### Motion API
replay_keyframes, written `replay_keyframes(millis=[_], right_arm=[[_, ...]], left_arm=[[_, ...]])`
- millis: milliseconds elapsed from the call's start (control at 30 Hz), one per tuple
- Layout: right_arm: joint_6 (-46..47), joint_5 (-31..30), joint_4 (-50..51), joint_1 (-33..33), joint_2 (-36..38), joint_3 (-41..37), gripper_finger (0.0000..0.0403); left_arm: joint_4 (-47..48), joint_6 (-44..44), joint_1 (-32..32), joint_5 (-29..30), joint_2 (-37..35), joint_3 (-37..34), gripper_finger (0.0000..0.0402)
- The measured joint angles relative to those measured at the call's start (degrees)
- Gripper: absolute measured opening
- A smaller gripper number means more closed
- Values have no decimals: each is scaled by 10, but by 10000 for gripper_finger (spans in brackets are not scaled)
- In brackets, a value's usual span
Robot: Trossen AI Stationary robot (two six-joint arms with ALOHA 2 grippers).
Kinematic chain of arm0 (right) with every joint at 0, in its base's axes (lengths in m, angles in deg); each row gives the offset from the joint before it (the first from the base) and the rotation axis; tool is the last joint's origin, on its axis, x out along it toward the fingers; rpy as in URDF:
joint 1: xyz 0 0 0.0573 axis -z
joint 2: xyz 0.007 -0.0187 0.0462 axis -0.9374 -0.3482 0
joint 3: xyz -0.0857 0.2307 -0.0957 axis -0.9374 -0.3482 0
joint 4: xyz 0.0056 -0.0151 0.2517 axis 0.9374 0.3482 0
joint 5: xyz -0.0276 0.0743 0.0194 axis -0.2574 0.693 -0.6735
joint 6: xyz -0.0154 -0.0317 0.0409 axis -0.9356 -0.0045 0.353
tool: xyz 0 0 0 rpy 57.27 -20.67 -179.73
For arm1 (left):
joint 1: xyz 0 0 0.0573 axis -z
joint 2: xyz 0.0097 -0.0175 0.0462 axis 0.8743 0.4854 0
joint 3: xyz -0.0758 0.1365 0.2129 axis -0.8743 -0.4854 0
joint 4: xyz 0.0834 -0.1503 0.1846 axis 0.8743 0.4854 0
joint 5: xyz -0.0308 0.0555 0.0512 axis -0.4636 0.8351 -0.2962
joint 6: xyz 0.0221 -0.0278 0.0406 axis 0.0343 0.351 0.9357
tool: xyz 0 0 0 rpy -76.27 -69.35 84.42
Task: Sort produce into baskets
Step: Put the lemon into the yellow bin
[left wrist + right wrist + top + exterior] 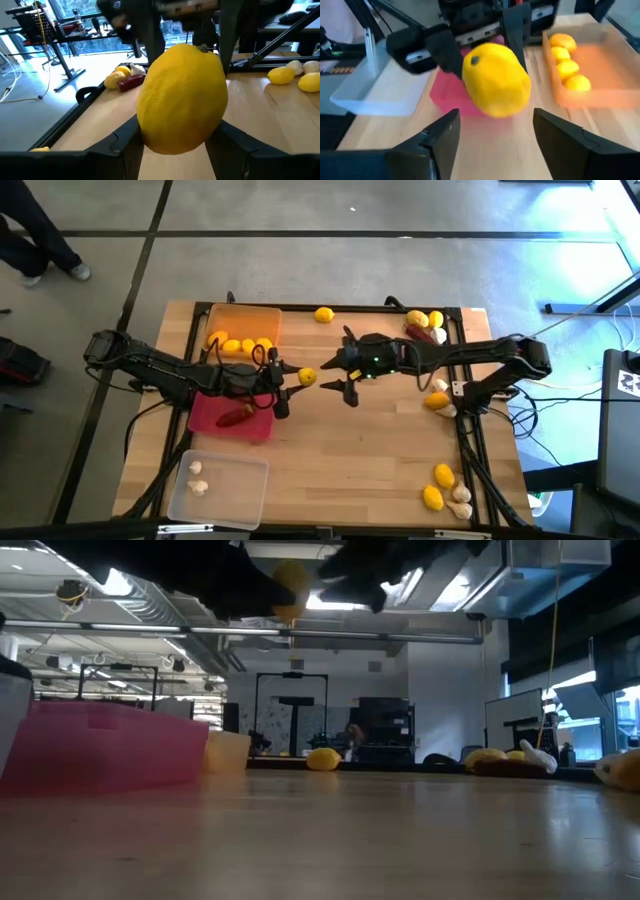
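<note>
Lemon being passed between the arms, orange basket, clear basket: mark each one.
lemon [307, 377], high view, middle of the fruit.
orange basket [243, 319], high view, bare floor near its far wall.
clear basket [235, 483], high view, bare floor.

yellow lemon [182, 97], orange tray [243, 326], pink tray [215, 413], seemingly whitish tray [220, 490]

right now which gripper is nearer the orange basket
Left. The left gripper, shut on a lemon, sits just off the orange basket, by its near right corner. The right gripper, open, faces it from farther right, across the lemon.
</note>
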Motion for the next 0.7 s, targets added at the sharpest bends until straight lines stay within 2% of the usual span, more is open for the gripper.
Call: replay_keyframes(millis=[200,333,500,700], right_arm=[[3,-33,190,0,43,0,253],[29,-85,294,0,42,-9,245],[34,-135,301,0,40,-79,234],[32,-181,244,7,40,-164,223]], left_arm=[[34,-16,0,19,0,0,182],[60,-32,-3,45,0,0,182],[90,-65,-18,62,0,0,183],[144,-115,-42,62,0,10,183]])
